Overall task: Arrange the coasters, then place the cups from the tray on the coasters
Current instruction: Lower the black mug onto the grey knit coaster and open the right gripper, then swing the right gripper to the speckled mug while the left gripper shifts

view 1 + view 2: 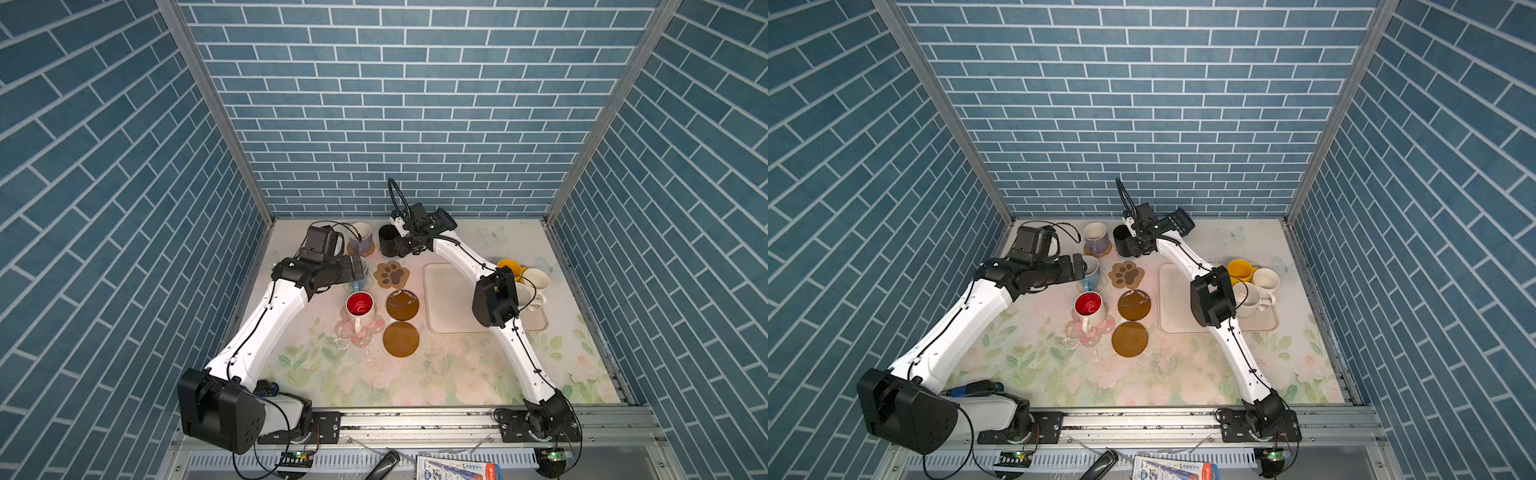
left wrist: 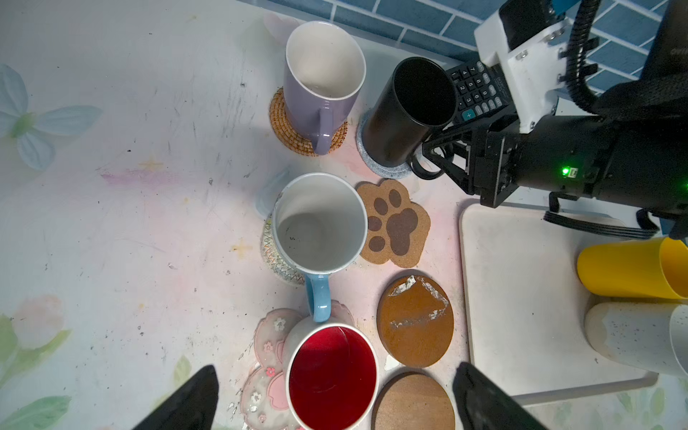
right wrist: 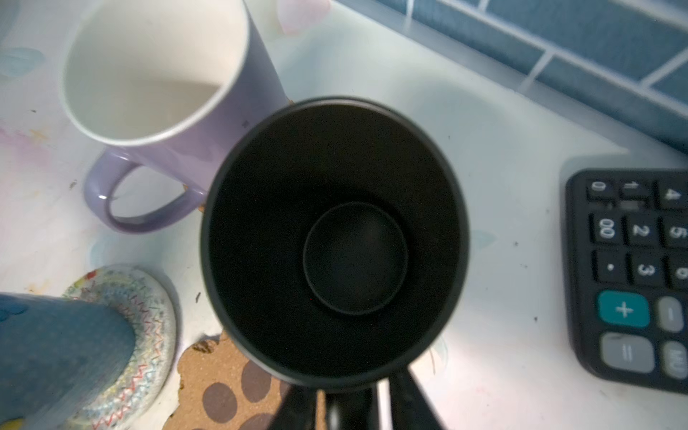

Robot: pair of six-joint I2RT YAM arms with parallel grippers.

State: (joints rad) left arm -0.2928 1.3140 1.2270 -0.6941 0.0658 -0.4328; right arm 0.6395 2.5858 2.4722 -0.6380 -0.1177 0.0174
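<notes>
Blue brick walls [image 1: 415,124] close three sides of a flower-printed table [image 1: 457,374]. The left arm [image 1: 266,320] reaches far in. Its left gripper [image 2: 335,400] points down, jaws spread wide above the pale blue mug [image 2: 320,223] and red-lined mug [image 2: 331,372]. The right arm [image 1: 511,332] stretches to the back. The right gripper [image 2: 439,163] straddles the handle of the black mug [image 2: 405,108], jaws slightly apart.

The tray [image 1: 449,307] lies flat at right, carrying the yellow mug [image 1: 1239,270] and two cream mugs [image 1: 1265,280], mouths up.

The other four mugs stand upright on coasters:
- lavender mug [image 2: 320,67] on the woven coaster [image 2: 283,123]
- black on the blue-grey coaster [image 2: 383,170], its handle toward the tray
- pale blue on the lacy coaster [image 2: 275,257]
- red-lined on the flowery coaster [image 2: 268,346]

The other three handles face the near edge. The paw coaster [image 2: 396,223] and amber discs [image 2: 415,320] lie bare.
</notes>
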